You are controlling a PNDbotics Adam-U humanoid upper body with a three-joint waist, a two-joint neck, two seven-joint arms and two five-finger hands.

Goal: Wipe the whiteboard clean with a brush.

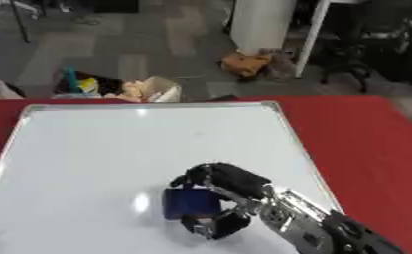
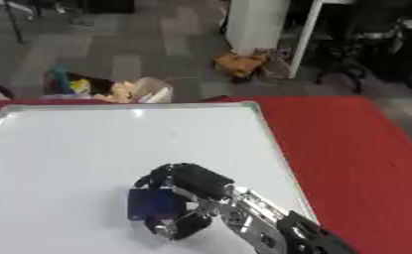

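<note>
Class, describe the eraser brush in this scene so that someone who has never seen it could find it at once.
Start at the large white rectangular whiteboard with a silver frame, lying flat on the red table. Near its lower right part, the robot's black and silver right hand reaches in, fingers curled round a small dark blue block-shaped brush. It is the only blue thing on the white surface.

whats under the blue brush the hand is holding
The whiteboard lies under the blue brush, which the right hand grips from the side. The board looks white around it; the patch directly beneath is covered, so any marks there cannot be seen.
</note>
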